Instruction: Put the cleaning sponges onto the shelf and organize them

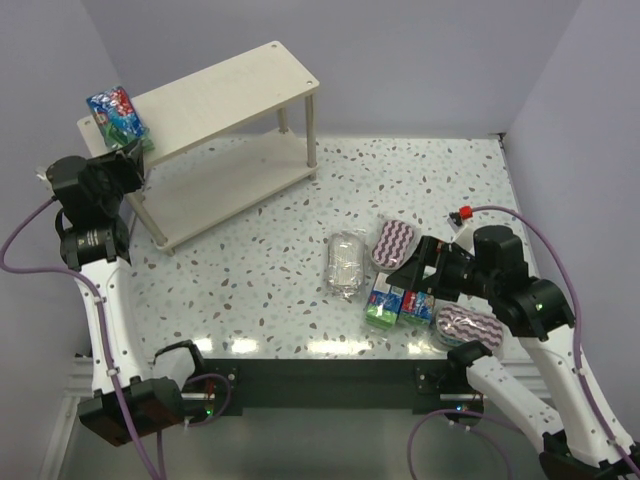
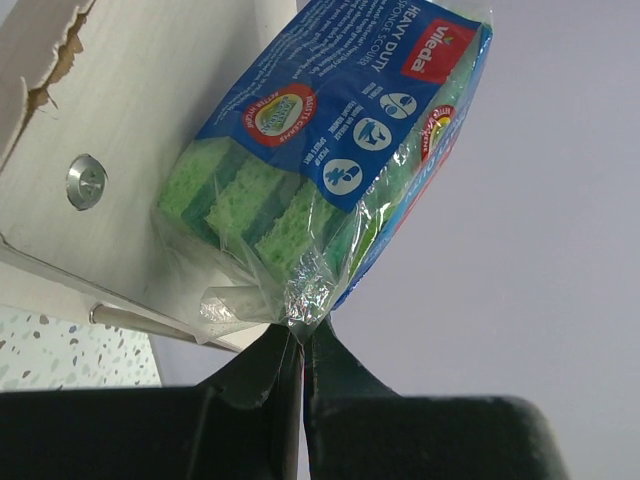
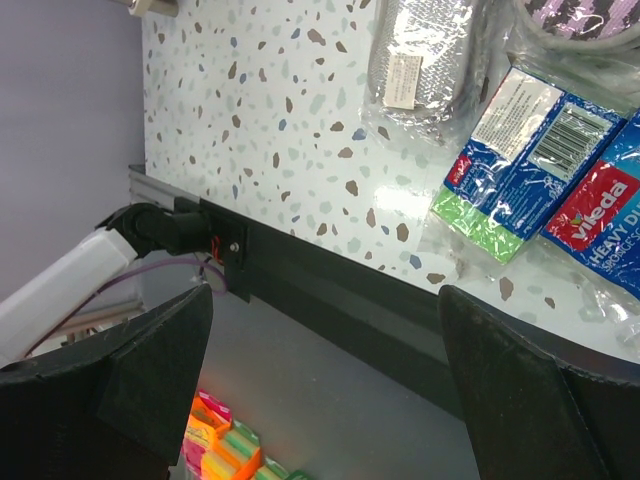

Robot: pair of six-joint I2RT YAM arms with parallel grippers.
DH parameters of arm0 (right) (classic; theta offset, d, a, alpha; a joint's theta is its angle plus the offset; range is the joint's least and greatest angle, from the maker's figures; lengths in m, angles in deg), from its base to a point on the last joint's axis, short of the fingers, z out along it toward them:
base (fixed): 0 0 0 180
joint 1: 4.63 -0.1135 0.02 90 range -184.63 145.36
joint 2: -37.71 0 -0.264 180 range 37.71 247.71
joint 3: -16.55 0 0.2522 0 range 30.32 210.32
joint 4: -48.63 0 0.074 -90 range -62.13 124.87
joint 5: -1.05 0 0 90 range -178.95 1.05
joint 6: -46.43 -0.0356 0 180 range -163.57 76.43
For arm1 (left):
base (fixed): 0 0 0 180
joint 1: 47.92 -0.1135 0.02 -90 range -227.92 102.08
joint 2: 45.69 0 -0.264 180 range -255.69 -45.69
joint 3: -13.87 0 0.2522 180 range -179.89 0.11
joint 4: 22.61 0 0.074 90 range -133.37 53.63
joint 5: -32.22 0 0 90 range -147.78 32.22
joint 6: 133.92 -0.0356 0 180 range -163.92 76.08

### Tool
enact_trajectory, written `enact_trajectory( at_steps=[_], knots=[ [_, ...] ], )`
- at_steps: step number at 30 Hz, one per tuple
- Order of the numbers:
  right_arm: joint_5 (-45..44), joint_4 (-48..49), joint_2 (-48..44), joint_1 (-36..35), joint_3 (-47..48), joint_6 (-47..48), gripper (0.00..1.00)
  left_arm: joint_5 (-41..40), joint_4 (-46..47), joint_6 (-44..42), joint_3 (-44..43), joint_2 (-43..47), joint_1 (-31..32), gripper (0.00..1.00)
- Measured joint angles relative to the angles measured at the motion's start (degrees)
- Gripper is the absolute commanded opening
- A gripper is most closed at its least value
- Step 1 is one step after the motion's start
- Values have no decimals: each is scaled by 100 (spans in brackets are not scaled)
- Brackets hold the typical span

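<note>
Setting a green-and-blue pack (image 2: 330, 150) at the left end of the shelf's (image 1: 215, 95) top board, wrapper tail pinched in the left pincer (image 2: 300, 345). Next, likely: release and retreat without dragging it off. Right pincer (image 3: 325, 340) spread, empty, near the other sponges (image 1: 385, 300) on the surface (image 1: 260, 290).

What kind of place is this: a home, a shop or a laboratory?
Most likely a robot test bench in a laboratory: two arms bolted to the edge of a speckled table, plain walls closing it in, and a small shelf with wrapped sponges as props.
</note>
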Motion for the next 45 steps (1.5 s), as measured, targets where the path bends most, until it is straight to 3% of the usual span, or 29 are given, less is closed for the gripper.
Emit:
enact_trajectory(
  at_steps=[7, 13, 20, 23, 36, 45],
  knots=[
    [7, 2, 4, 0, 0, 0, 98, -46, -105, 33, 2, 98, -2, 0],
    [13, 2, 15, 0, 0, 0, 98, -157, -258, -94, -68, 98, -4, 21],
    [13, 4, 17, 0, 0, 0, 98, -186, -258, -232, -85, 111, -4, 55],
    [13, 9, 17, 0, 0, 0, 98, -186, -245, -273, -94, 144, -4, 62],
    [-11, 33, 66, 2, -9, 0, 98, 24, 315, -487, -332, 492, 153, 74],
    [-332, 24, 173, 2, -120, 46, 98, 494, 739, -1154, 317, 1919, 774, 78]
  ],
)
